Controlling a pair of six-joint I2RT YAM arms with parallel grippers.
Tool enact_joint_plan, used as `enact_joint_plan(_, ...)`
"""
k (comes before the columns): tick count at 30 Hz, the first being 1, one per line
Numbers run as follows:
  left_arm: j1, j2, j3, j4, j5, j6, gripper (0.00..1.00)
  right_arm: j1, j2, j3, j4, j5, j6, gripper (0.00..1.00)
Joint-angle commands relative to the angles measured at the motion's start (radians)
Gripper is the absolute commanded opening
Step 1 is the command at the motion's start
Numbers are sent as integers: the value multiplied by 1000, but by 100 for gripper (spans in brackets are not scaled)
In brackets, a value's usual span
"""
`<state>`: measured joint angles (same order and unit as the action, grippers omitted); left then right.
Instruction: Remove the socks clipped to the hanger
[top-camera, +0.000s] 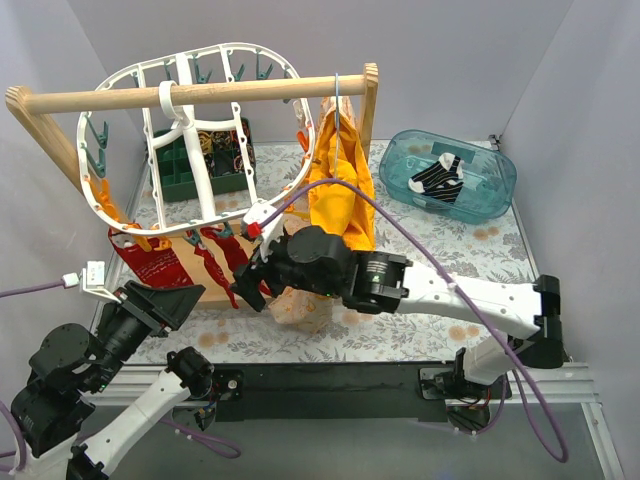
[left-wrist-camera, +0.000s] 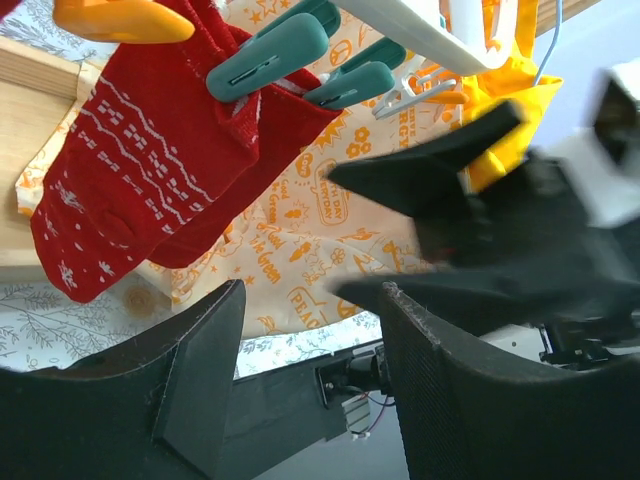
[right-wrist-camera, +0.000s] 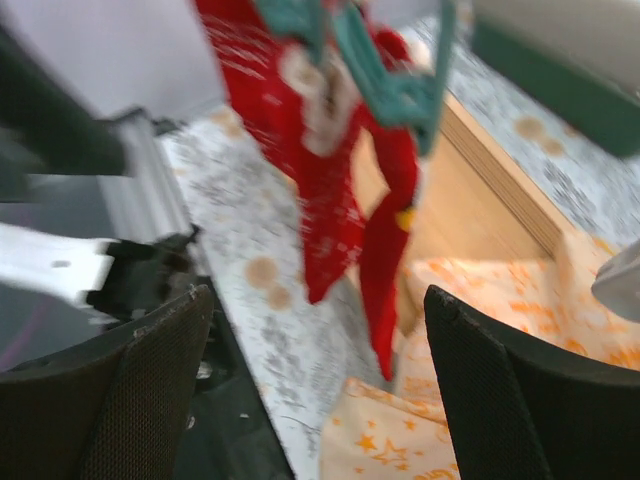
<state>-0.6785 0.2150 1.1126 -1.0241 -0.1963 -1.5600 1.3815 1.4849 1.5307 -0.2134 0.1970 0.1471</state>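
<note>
Right, both arms are crowding the near-left rim of the white hanger (top-camera: 230, 47), which hangs tilted from the wooden rail (top-camera: 200, 93). Everything turns on the right claw (right-wrist-camera: 315, 300). It has reached across to the left side of the scene, its fingers are spread wide, and nothing is between them. The red socks (right-wrist-camera: 335, 200) dangle dead ahead of it and a touch above, apart from both fingers. Their long axis runs straight down from a teal peg (right-wrist-camera: 395, 90), toes pointing at the tabletop (top-camera: 400, 330). The wrist picture is blurred, so how many socks hang in that bunch I can't tell.

The left claw (left-wrist-camera: 310, 290) is also empty but only half open, held high at the near-left corner. From there, a patterned red sock (left-wrist-camera: 130, 180) sits up and to the left, pinched by another teal peg (left-wrist-camera: 265, 62).

My call is that the right claw is the nearer one to the middle bunch. It is lined up to close across the narrow hanging socks and draw them down off the peg.

A black-and-white sock (top-camera: 440, 175) lies well apart in the teal basin (top-camera: 500, 190) at far right, off the hanger.
</note>
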Motion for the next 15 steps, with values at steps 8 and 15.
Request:
enact_joint_plan(8,-3,4,10,-33,-12,2,54,-2,149,-43,29,303,54,91)
enact_joint_plan(15,-3,-2,-36,-4,21,-23,54,-2,186,-92,92,289,83,63)
